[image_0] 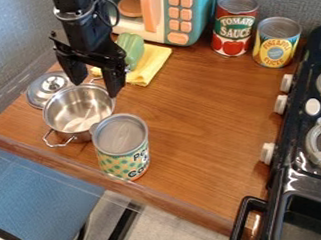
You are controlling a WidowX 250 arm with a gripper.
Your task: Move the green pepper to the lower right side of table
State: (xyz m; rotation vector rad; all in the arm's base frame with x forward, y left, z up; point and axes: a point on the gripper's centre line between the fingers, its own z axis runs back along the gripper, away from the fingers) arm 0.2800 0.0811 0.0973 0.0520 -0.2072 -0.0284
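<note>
The black gripper (95, 87) hangs at the upper left over the steel pot, its two fingers spread wide with nothing between them. Behind and to the right of it, the green pepper (131, 49) lies at the yellow cloth's left part, close to the toy microwave. The gripper's right side partly covers the pepper's lower left. On the wooden table (197, 125), the lower right side lies by the stove's front corner.
The pot (78, 109) and its lid (50, 86) are at the left, near a green-patterned can (121, 147). The yellow cloth (151, 65) lies before the microwave (169, 16). A tomato can (234, 24) and yellow can (276, 42) stand at the back; a stove (305, 160) borders the right.
</note>
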